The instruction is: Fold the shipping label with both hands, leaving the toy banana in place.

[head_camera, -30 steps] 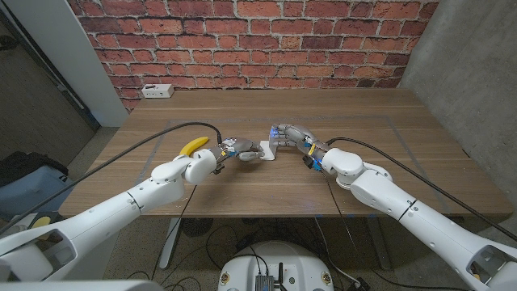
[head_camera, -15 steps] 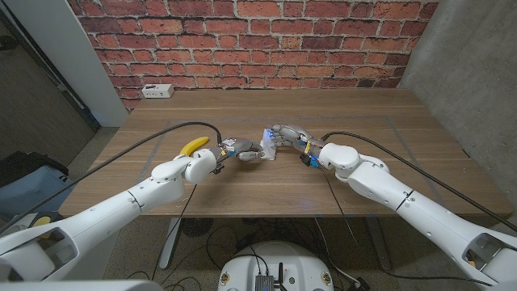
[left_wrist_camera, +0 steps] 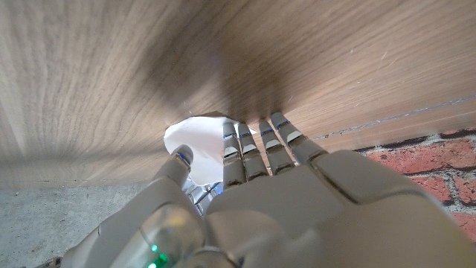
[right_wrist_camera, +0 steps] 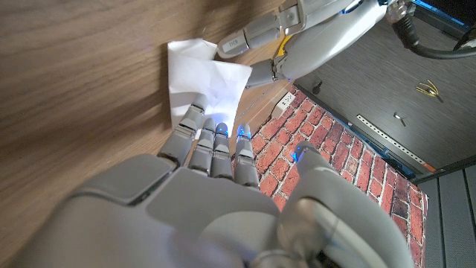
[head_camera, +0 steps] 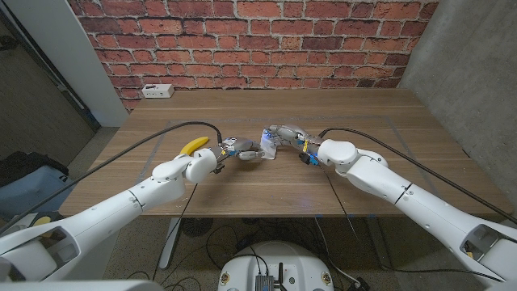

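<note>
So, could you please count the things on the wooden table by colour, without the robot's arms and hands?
White: 2, the shipping label and a power strip near the brick wall.
Yellow: 1, the toy banana.
Total: 3.

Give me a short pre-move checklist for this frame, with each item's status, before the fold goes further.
1. Left hand on the shipping label: ok, its fingertips touch the paper's edge in the right wrist view.
2. Right hand on the label: ok, fingers rest on the sheet.
3. Label partly raised: ok, one side stands off the table.
4. Crease straight: cannot tell, hands cover it.
5. Toy banana clear of both hands: ok, it lies beside the left wrist, untouched.
</note>
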You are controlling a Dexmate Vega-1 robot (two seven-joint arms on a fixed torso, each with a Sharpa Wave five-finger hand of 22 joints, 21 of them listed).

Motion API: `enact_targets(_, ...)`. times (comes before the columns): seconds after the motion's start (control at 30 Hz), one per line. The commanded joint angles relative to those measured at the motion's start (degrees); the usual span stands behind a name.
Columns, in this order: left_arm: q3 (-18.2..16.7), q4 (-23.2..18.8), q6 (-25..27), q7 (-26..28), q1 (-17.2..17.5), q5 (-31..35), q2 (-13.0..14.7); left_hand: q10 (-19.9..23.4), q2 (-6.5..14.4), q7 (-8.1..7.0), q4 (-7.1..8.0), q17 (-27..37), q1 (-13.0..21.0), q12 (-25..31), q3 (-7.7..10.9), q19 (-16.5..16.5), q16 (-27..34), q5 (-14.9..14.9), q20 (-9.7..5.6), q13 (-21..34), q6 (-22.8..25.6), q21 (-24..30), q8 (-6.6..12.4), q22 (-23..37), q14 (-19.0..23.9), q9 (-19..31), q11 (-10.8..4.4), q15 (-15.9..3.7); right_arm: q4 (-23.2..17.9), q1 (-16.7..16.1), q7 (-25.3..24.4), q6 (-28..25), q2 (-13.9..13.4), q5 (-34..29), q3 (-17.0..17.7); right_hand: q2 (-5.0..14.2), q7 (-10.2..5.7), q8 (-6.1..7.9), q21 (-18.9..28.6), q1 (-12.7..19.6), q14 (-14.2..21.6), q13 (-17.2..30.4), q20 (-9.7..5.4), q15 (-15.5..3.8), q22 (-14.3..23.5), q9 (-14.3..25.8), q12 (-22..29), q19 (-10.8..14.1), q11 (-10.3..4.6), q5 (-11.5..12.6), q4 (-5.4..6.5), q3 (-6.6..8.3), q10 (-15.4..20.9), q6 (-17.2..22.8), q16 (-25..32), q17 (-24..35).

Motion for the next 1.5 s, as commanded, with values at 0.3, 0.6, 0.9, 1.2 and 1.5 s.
enact_targets(0.3, 0.1, -0.6, 1.1, -0.3, 0.2, 0.1, 0.0, -0.1, -0.4, -0.40, -0.33, 0.2, 0.2, 0.1, 0.25, 0.3, 0.0, 0.2, 0.20, 0.1, 0.2, -0.5, 0.37, 0.1, -0.1, 0.1, 0.14, -2.57, 0.3, 4.2, 4.9, -2.9, -0.6, -3.2, -2.5, -0.12, -0.35, 0.40, 0.6, -0.7, 1.3, 0.3, 0.13, -0.74, 0.1, 0.3, 0.8, -0.1, 0.01, 0.3, 0.56, 0.25, 1.8, 1.6, 0.4, 0.1)
enact_targets(0.6, -0.5, -3.8, 4.4, -1.2, 1.1, 1.6, 1.3, -1.1, -0.2, -0.48, -0.69, 0.2, 0.6, -0.1, 0.53, -0.1, -0.1, 0.2, 1.71, 0.1, 0.8, -0.9, 0.60, 0.1, -0.7, 0.1, 0.65, -1.72, 0.5, 5.3, 5.4, -4.2, -0.4, -5.0, -3.7, -0.20, -0.48, 0.22, 0.6, -1.0, 1.2, 0.3, 0.05, -0.61, 0.1, 0.3, 0.7, -0.1, 0.07, 0.3, 0.69, 0.19, 1.9, 1.5, 0.4, 0.1)
enact_targets(0.9, -2.5, -8.5, 9.0, 0.2, 4.4, 2.8, 3.2, 1.1, 0.1, 0.00, -2.11, 0.1, 2.0, 0.8, 1.30, 0.5, 0.4, 0.1, 2.10, 0.1, 3.4, -1.1, 1.23, 0.1, 0.9, 0.1, 0.87, -1.64, 0.6, 6.2, 5.6, -5.5, 0.3, -6.5, -4.7, -0.12, -0.92, 0.13, 0.7, -1.2, 1.3, 0.4, -0.01, -0.93, 0.1, 0.3, 0.7, -0.1, -0.33, 0.4, 0.85, 0.21, 2.0, 1.6, 0.4, 0.0)
enact_targets(1.2, -3.7, -13.6, 18.5, 0.8, 8.1, 7.1, 4.0, 5.2, 2.4, 0.07, -2.53, 0.4, 3.5, 1.6, 3.27, 4.0, 1.3, -0.3, 5.91, 0.2, 6.3, -0.3, 1.32, 0.4, 6.7, 0.3, 1.04, -0.91, 1.0, 7.6, 6.9, -6.8, 1.2, -7.6, -6.2, -0.14, -1.19, 0.09, 0.9, -1.4, 1.6, 0.4, -0.22, -1.18, 0.1, 0.4, 0.7, 0.1, -0.69, 0.4, 0.97, 0.23, 2.1, 1.9, 0.5, 0.0)
enact_targets(1.5, -3.6, -11.3, 14.6, -0.9, 6.9, 3.1, 4.6, 6.2, 1.4, 2.62, -1.71, 0.4, 2.5, 1.6, 2.76, 4.4, 1.0, -0.5, 5.43, 0.2, 7.2, -0.4, 1.32, 0.5, 7.6, 0.3, 1.66, -0.45, 0.1, 8.3, 7.1, -6.8, 1.4, -9.3, -7.1, -0.59, -1.02, 0.22, 1.2, -1.7, 2.6, 0.4, -0.17, -1.50, 0.1, 0.4, 0.9, 0.9, -0.61, 0.4, 1.05, 0.08, 2.9, 2.9, 0.7, -0.1)
